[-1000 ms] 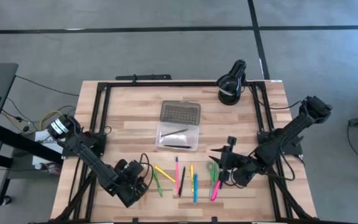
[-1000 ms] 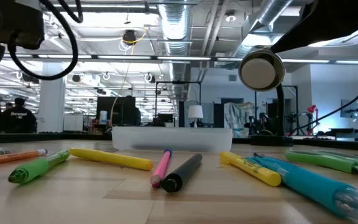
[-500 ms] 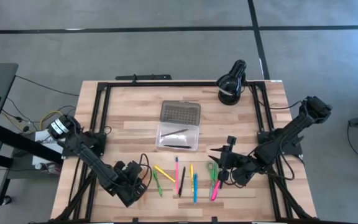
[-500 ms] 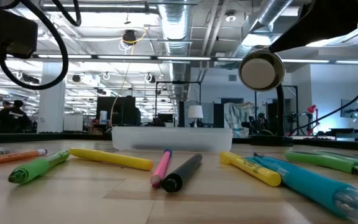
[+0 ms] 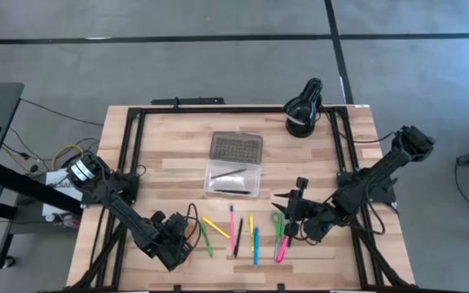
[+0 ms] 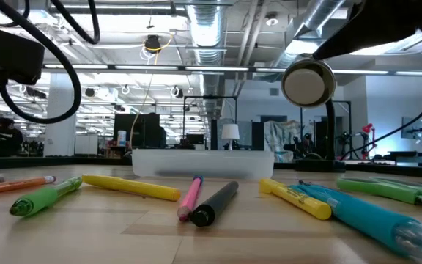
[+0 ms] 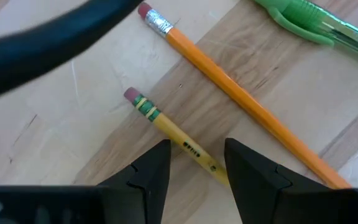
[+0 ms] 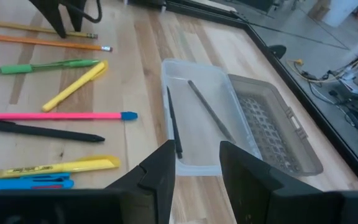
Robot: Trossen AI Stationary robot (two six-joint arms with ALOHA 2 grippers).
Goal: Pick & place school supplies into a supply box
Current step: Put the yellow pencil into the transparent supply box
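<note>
My left gripper (image 7: 196, 163) stands open near the table's near-left corner (image 5: 184, 244), pointing steeply down. Its fingers stand on either side of a short yellow pencil (image 7: 173, 134) lying on the wood; I cannot tell whether they touch it. An orange pencil (image 7: 241, 99) and a green pen (image 7: 316, 25) lie beside it. More pens and markers (image 5: 243, 232) lie in a row along the near side. The clear supply box (image 5: 234, 177) lies open mid-table with two dark pens (image 8: 194, 109) inside. My right gripper (image 8: 194, 162) hovers open near the green scissors (image 5: 278, 224).
A black round lamp (image 5: 302, 110) stands at the far right. The box's dotted grey lid (image 8: 272, 130) lies flat on its far side. A black frame (image 5: 129, 163) runs around the table's edges. Bare wood (image 5: 169, 155) shows left of the box.
My left gripper has tipped further down and sunk a little toward the pencils at the near left, its fingers staying apart. My right gripper has kept still. None of the supplies has moved.
</note>
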